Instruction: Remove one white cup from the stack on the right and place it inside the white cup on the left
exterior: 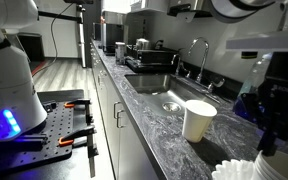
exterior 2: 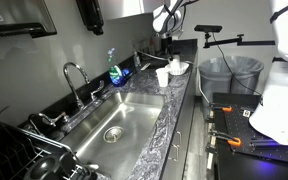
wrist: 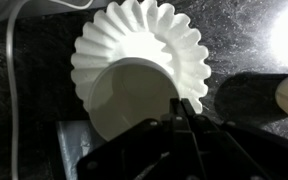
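Note:
In the wrist view a white cup (wrist: 129, 95) shows its open mouth close to the camera. My gripper (wrist: 181, 108) has its fingers pressed together on the cup's rim wall. Behind the cup lies a stack of white fluted paper filters (wrist: 149, 35) on the dark stone counter. In an exterior view another white cup (exterior: 198, 120) stands upright on the counter beside the sink, left of the filters (exterior: 239, 170), with my dark gripper (exterior: 277, 118) above the counter to its right. In the far exterior view, white cups (exterior 2: 162, 76) stand on the counter's far end below the arm (exterior 2: 169, 18).
A steel sink (exterior: 174, 98) with a faucet (exterior: 197, 50) is set in the counter; it also shows in the other exterior view (exterior 2: 114, 120). A blue dish-soap bottle (exterior 2: 114, 72) stands behind it. A dish rack with pots (exterior: 144, 55) is farther along. A dark rounded shadow (wrist: 254, 95) lies right of the cup.

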Robot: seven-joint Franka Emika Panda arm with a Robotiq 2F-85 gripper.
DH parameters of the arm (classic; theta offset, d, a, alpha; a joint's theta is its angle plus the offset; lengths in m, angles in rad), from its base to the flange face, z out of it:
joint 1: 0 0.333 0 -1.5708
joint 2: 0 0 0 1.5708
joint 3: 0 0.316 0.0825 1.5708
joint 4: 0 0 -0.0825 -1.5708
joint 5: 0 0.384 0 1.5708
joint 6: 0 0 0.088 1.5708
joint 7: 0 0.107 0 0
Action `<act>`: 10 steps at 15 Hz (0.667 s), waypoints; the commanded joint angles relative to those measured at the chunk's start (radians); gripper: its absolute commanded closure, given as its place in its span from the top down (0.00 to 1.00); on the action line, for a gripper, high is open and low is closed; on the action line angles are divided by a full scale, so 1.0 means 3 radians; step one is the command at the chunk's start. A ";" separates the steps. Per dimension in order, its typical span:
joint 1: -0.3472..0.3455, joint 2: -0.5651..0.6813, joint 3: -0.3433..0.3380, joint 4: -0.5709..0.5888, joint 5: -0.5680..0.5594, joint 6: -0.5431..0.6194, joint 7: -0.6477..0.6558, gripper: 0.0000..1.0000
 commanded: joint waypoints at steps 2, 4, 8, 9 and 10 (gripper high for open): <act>0.0051 -0.0236 -0.0118 -0.0275 -0.0115 0.0242 0.0205 0.01; 0.0060 -0.0284 -0.0161 -0.0334 -0.0138 0.0346 0.0275 0.01; 0.0077 -0.0351 -0.0215 -0.0435 -0.0229 0.0490 0.0406 0.01; 0.0079 -0.0369 -0.0218 -0.0461 -0.0232 0.0508 0.0406 0.01; 0.0079 -0.0392 -0.0222 -0.0495 -0.0235 0.0537 0.0409 0.01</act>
